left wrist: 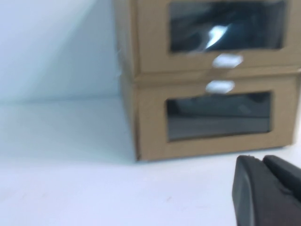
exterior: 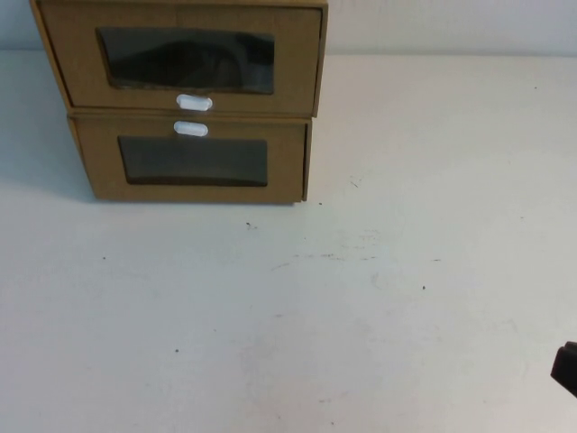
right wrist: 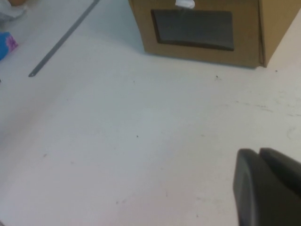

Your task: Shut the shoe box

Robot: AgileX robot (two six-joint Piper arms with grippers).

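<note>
Top brown cardboard windowed shoe box [exterior: 180, 59], upper left, looking shut already. Left gripper [left wrist: 265, 188] and right gripper [right wrist: 263, 186] sitting low, both pinched closed. We're not pressing front panel.

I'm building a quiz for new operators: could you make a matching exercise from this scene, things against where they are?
Things:
1. shoe box
2. lower brown box
3. left gripper
4. right gripper

Places:
A. standing on the table, white tab above its window
B. shut, over bare table, right of the stack
C. top of the stack, white tab below its window
D. shut, low, facing the box fronts

Pairs: 1-C, 2-A, 3-D, 4-B
</note>
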